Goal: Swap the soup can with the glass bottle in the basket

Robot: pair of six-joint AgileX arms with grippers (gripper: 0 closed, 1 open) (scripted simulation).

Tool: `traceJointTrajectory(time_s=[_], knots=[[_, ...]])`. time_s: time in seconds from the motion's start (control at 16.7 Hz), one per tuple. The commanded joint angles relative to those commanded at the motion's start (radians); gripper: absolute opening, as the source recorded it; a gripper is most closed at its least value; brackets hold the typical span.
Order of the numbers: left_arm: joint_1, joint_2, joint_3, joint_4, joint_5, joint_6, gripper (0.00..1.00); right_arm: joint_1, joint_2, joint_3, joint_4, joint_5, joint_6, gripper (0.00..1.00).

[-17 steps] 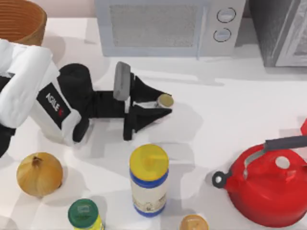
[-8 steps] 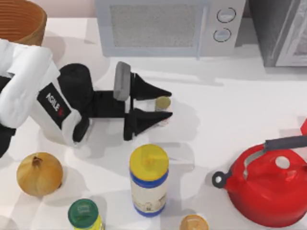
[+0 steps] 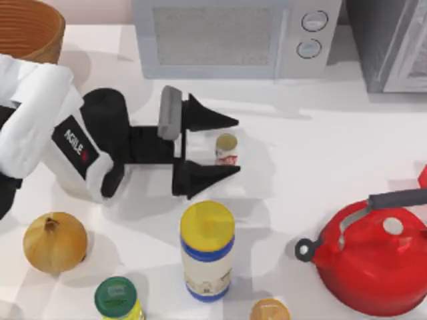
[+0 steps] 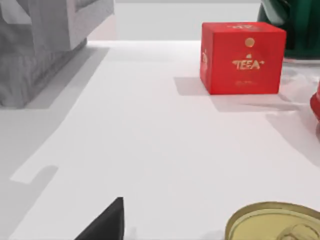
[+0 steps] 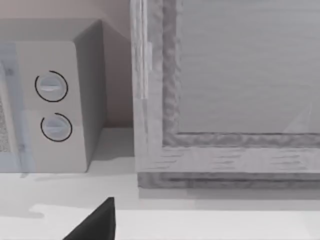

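The soup can (image 3: 227, 148), a small tin with a red-and-white label and a dull gold top, stands upright on the white table. My left gripper (image 3: 237, 146) is open, with one black finger on each side of the can and a gap to each. The left wrist view shows the can's gold top (image 4: 275, 222) close up beside one fingertip (image 4: 102, 225). The wicker basket (image 3: 30, 27) sits at the far left corner behind my left arm. The glass bottle is out of view. One dark fingertip (image 5: 97, 220) of my right gripper shows before the microwave's knobs.
A microwave (image 3: 233, 37) stands along the back, with a grey cabinet (image 3: 393, 40) to its right. A red kettle (image 3: 373, 260) is at the front right. A yellow-lidded container (image 3: 207, 250), an onion (image 3: 55, 242) and a green-lidded jar (image 3: 117, 298) line the front. A red tea box (image 4: 242, 57) lies farther off.
My left gripper was shut on the soup can and has opened wide. The can now stands free on the table, a little nearer the front.
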State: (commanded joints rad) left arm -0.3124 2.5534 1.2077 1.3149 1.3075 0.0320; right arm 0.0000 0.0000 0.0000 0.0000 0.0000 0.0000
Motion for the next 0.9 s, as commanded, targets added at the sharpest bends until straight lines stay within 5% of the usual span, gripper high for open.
traceJointTrajectory(time_s=[0.42, 0.9], knots=[[0.011, -0.061, -0.021, -0.033, -0.037, 0.000, 1.00, 0.000, 0.000, 0.000, 0.000, 0.000, 0.000, 1.00], [0.083, -0.683, -0.299, -0.339, -0.343, -0.004, 1.00, 0.000, 0.000, 0.000, 0.000, 0.000, 0.000, 1.00]])
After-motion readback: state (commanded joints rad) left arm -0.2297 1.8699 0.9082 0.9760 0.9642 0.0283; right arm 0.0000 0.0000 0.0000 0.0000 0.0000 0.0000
